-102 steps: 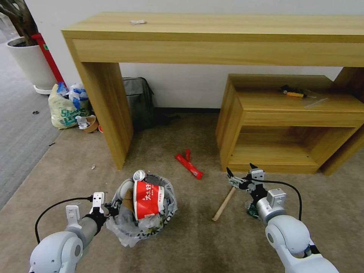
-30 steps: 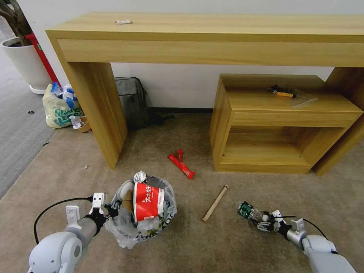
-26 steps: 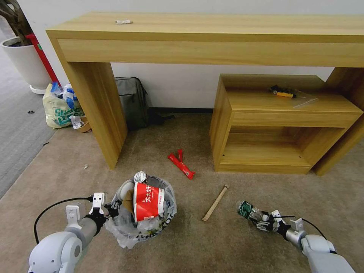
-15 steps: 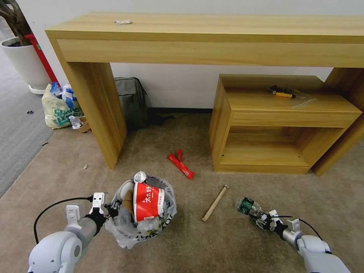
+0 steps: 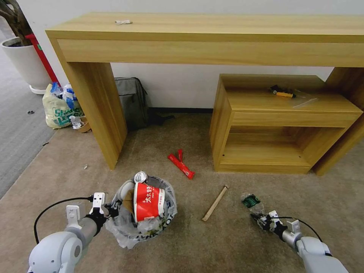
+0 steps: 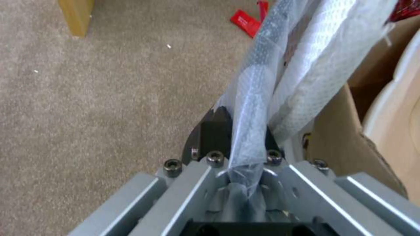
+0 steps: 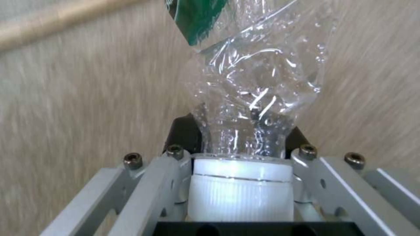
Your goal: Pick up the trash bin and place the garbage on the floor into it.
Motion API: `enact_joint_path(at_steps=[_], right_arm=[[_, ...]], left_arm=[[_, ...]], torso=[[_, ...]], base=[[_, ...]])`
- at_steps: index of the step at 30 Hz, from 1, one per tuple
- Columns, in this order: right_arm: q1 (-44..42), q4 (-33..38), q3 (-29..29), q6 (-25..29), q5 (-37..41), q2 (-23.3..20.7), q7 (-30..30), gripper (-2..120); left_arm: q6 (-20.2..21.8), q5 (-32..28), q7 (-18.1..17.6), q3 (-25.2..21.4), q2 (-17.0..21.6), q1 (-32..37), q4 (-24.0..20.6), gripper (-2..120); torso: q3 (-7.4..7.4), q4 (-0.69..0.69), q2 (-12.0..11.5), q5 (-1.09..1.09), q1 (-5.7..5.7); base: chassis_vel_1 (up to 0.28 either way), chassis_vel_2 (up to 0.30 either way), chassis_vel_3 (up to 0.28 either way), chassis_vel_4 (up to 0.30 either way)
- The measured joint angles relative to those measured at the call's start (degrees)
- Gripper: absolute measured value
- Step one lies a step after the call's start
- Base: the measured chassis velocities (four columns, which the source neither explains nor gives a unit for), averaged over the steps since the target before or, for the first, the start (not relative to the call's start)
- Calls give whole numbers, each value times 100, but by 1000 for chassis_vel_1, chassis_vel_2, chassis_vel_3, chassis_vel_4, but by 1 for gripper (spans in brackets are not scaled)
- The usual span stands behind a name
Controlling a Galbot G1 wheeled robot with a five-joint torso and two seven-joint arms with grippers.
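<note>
- The right gripper (image 5: 261, 221), low over the beige short-pile carpet (image 5: 227, 242), is clamped on the neck of a crumpled clear plastic bottle with green label and white cap (image 7: 258, 98).
- The left gripper (image 5: 112, 209) pinches the rim of the small round bin lined with translucent printed bag (image 5: 146, 212), holding it near for loading.
- A wooden stick (image 5: 215, 203) and a red wrapper (image 5: 181, 165) lie on the carpet beyond.

beige carpet (image 5: 159, 136): red wrapper (image 5: 181, 165), wooden stick (image 5: 215, 203), backpack (image 5: 132, 102)
</note>
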Motion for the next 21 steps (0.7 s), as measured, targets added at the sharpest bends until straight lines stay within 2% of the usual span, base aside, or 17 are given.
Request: enact_joint_path(at_steps=[6,7,10,11,13,18,21], right_arm=[[-446,1073,355,385,-152,-90,13,25],[-446,1073,355,385,-152,-90,13,25],[-726,1961,418,393,-189,-229,12,25],[-726,1961,418,393,-189,-229,12,25],[-844,2516,414,339,-198,-295,12,25],[-849,3621,89,54,-185,-466,10,25],[-735,3980,-167,-62,-175,-583,9,25]], left_arm=[[0,1,-50,49,27,-42,-2,0],[0,1,-50,49,27,-42,-2,0],[0,-5,-137,128,67,-118,40,0],[0,-5,-137,128,67,-118,40,0],[0,-18,-197,183,94,-143,62,0],[1,-7,-257,229,116,-179,82,0],[1,-15,-282,250,145,-217,90,0]], torso=[[0,0,0,-2,0],[0,0,0,-2,0],[0,-2,0,-3,0],[0,-2,0,-3,0],[0,-2,0,-5,0],[-1,0,0,-5,1],[-1,-1,0,-5,0]], base=[[0,0,0,0],[0,0,0,0],[0,0,0,0],[0,0,0,0],[0,0,0,0],[0,0,0,0],[0,0,0,0]])
